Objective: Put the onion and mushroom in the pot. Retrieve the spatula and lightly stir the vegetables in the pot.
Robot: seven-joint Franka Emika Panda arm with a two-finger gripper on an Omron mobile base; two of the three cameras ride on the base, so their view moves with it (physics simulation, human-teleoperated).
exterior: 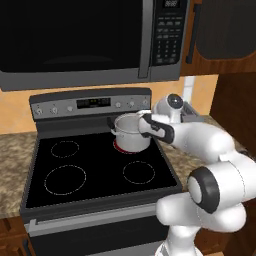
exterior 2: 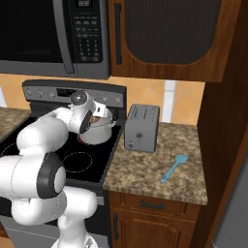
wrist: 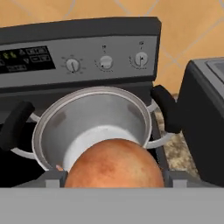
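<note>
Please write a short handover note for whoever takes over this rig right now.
Hand: closed on the onion, held just above the near rim of the pot.
Pot: on the stove's back right burner, which glows red; what shows of its inside is bare but for a small pinkish bit at the near left.
Spatula: blue, lying on the counter right of the toaster, untouched.
Mushroom: I cannot find it in these views.
Done: onion picked up and brought to the pot.
Left: drop the onion in, find and add the mushroom, fetch the spatula, stir lightly.
</note>
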